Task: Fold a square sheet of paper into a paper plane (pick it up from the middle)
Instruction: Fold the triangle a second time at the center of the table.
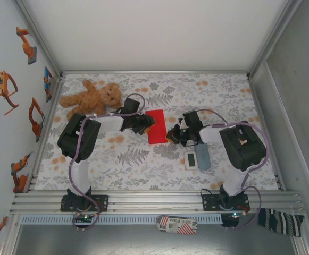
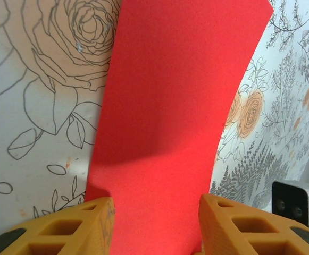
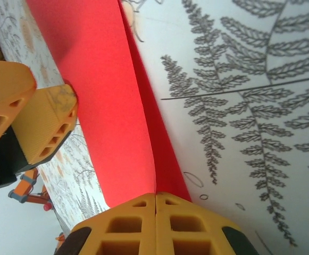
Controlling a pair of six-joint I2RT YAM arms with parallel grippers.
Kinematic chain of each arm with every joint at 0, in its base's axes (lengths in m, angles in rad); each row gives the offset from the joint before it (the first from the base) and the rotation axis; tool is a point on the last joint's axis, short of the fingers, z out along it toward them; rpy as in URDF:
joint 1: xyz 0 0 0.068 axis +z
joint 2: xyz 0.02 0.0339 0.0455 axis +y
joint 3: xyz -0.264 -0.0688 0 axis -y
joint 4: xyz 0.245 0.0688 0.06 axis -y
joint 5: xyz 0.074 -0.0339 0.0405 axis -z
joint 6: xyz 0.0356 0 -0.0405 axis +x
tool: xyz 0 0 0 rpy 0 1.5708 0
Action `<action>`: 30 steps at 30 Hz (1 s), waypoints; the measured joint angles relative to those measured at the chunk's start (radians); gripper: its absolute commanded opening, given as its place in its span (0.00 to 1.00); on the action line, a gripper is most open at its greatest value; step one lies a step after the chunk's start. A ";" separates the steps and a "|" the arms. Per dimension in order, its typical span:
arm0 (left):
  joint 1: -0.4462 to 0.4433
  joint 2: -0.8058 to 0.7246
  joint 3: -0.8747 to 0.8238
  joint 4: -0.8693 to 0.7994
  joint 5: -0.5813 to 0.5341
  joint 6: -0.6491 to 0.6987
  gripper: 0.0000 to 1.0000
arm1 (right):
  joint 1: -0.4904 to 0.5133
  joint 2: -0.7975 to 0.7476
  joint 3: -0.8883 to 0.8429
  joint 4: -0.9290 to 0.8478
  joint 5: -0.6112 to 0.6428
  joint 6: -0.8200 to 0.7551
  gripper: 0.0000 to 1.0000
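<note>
The square sheet of paper is bright red and lies folded into an upright oblong mid-table. My left gripper is at its left side. In the left wrist view the paper runs between the orange fingers, and my left gripper stands open across it. My right gripper is at the sheet's lower right corner. In the right wrist view my right gripper is shut on the paper, with two layers meeting at the seam of the jaws. The left arm's finger touches the sheet's left side.
A brown teddy bear lies at the back left. A white timer and a grey-blue block sit just in front of my right gripper. The floral tablecloth is bounded by metal rails.
</note>
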State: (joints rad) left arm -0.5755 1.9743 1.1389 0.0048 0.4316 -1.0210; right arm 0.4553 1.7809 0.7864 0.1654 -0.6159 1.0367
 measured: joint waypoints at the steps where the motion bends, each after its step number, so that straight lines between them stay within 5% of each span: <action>1: 0.000 0.000 0.000 0.002 0.002 0.000 0.47 | 0.000 -0.007 0.000 -0.003 0.001 0.000 0.00; 30: 0.021 0.095 0.150 -0.089 -0.012 0.093 0.37 | 0.022 -0.056 0.044 -0.109 -0.005 -0.078 0.00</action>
State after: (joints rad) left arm -0.5549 2.0697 1.2888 -0.0841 0.4194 -0.9283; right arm 0.4770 1.7252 0.8303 0.0566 -0.6205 0.9588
